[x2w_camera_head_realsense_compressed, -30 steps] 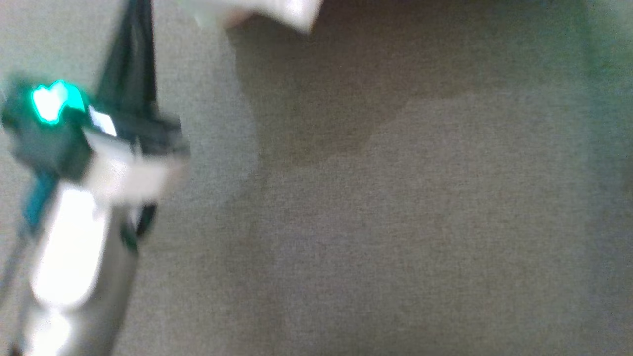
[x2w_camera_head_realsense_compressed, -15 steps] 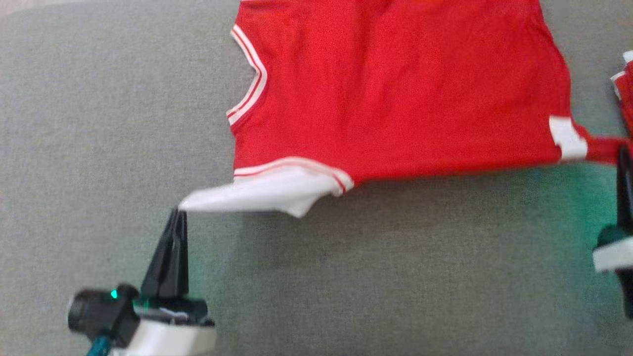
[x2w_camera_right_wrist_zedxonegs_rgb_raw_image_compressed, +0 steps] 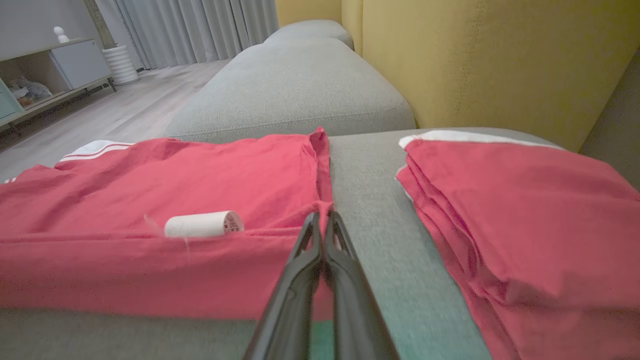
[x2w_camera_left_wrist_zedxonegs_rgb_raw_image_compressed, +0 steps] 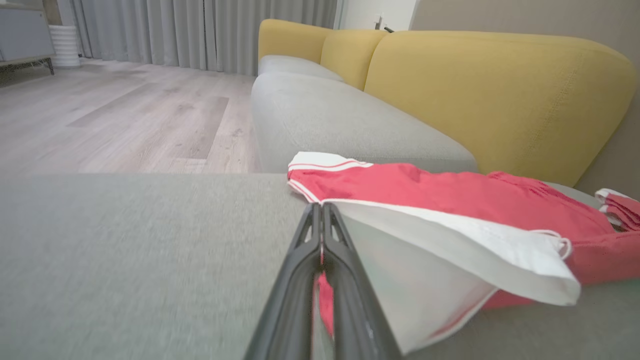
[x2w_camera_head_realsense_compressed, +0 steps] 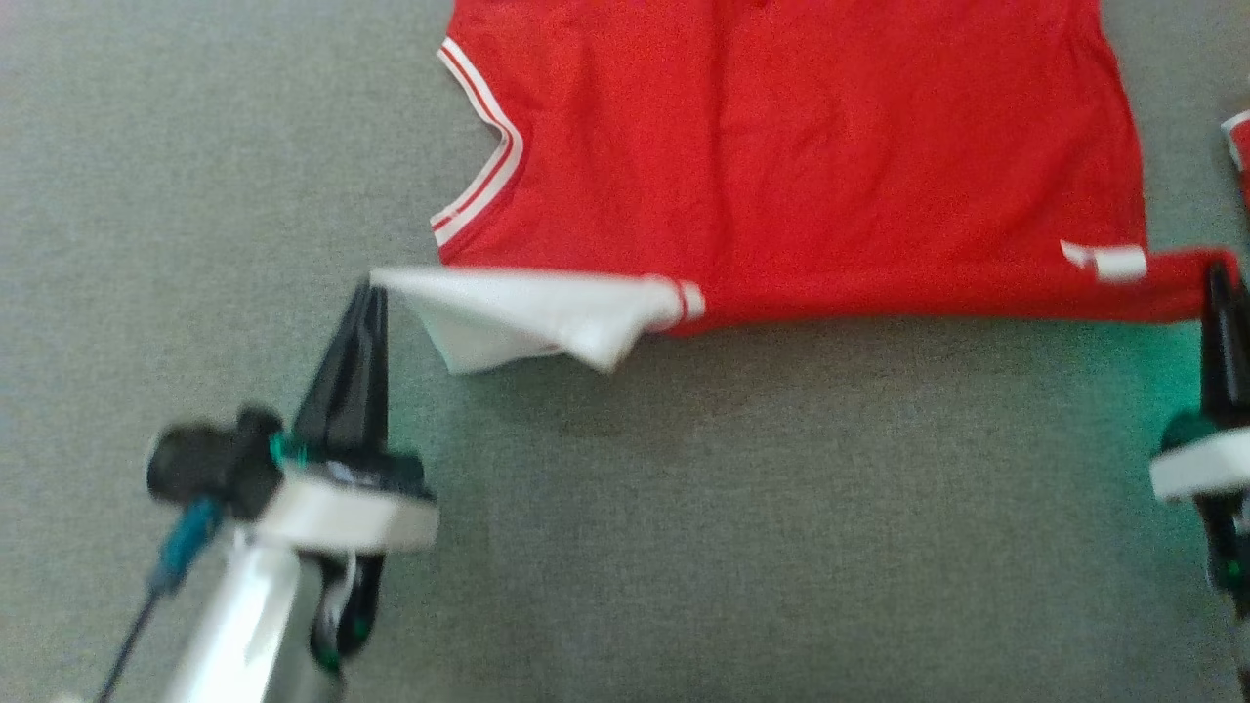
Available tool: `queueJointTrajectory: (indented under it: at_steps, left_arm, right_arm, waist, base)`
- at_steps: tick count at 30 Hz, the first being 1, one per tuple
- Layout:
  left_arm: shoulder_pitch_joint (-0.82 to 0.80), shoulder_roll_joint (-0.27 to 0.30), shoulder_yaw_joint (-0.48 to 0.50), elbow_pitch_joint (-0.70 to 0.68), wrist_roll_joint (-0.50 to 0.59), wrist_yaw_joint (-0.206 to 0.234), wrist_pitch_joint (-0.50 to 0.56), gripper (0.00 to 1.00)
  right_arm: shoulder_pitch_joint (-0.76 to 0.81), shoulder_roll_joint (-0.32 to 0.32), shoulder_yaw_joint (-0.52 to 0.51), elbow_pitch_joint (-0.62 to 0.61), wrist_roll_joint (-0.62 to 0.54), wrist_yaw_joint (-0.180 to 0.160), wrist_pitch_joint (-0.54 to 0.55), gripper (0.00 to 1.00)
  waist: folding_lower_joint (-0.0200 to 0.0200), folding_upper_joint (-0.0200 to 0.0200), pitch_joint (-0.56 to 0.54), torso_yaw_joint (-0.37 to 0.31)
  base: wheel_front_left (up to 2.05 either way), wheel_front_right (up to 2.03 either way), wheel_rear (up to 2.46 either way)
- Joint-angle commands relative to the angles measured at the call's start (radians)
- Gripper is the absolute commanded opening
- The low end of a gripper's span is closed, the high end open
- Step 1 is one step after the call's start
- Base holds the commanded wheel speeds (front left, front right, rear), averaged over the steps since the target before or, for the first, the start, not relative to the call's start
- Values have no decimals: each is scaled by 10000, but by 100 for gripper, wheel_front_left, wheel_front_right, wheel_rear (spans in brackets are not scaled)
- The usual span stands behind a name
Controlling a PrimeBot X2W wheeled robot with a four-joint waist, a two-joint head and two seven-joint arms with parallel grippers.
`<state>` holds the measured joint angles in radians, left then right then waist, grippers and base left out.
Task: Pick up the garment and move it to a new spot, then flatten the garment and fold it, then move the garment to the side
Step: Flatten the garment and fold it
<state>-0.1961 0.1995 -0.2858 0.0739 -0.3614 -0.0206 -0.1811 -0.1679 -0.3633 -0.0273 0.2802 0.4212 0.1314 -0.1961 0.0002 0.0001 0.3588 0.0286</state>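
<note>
A red garment (x2w_camera_head_realsense_compressed: 801,156) with white-and-red trim lies spread on the grey sofa seat (x2w_camera_head_realsense_compressed: 684,547), its near edge lifted off the cushion. My left gripper (x2w_camera_head_realsense_compressed: 371,286) is shut on the white collar corner (x2w_camera_head_realsense_compressed: 518,314) at the garment's near left; the same pinch shows in the left wrist view (x2w_camera_left_wrist_zedxonegs_rgb_raw_image_compressed: 322,206). At the right edge of the head view, my right gripper (x2w_camera_head_realsense_compressed: 1217,273) is shut on the red hem corner, close to a white label (x2w_camera_right_wrist_zedxonegs_rgb_raw_image_compressed: 202,224). The right wrist view shows those fingertips (x2w_camera_right_wrist_zedxonegs_rgb_raw_image_compressed: 320,216) pinching the red cloth (x2w_camera_right_wrist_zedxonegs_rgb_raw_image_compressed: 150,200).
A stack of folded red garments (x2w_camera_right_wrist_zedxonegs_rgb_raw_image_compressed: 520,215) sits on the seat just to the right of the held garment. Yellow back cushions (x2w_camera_left_wrist_zedxonegs_rgb_raw_image_compressed: 500,95) stand behind. A second grey seat cushion (x2w_camera_right_wrist_zedxonegs_rgb_raw_image_compressed: 295,95) and wooden floor (x2w_camera_left_wrist_zedxonegs_rgb_raw_image_compressed: 115,120) lie beyond.
My arms swung the garment down into the head camera's view. Since half a second ago both grippers have carried the near edge farther from me, over the rest of the garment.
</note>
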Motion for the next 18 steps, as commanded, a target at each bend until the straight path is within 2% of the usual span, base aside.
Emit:
queueJointTrajectory:
  at_steps: [1, 10, 18]
  left_arm:
    - [-786, 93, 365, -40, -23, -59, 123, 0]
    - [-3622, 54, 176, 1338, 79, -470, 348, 0]
    - [-4840, 64, 24, 2313, 365, -599, -229, 0]
  right_arm:
    - [-481, -276, 280, -140, -111, -7, -4, 0]
    - [-2452, -514, 1024, 939, -263, -7, -6, 0]
    - [-3564, -480, 1368, 1858, -345, -7, -318, 0]
  waist:
    - [-2, -1, 239, -76]
    - [-2, -1, 902, -304]
    - [-2, -1, 1176, -455]
  base:
    - [0, 0, 0]
    - [0, 0, 0]
    - [0, 0, 0]
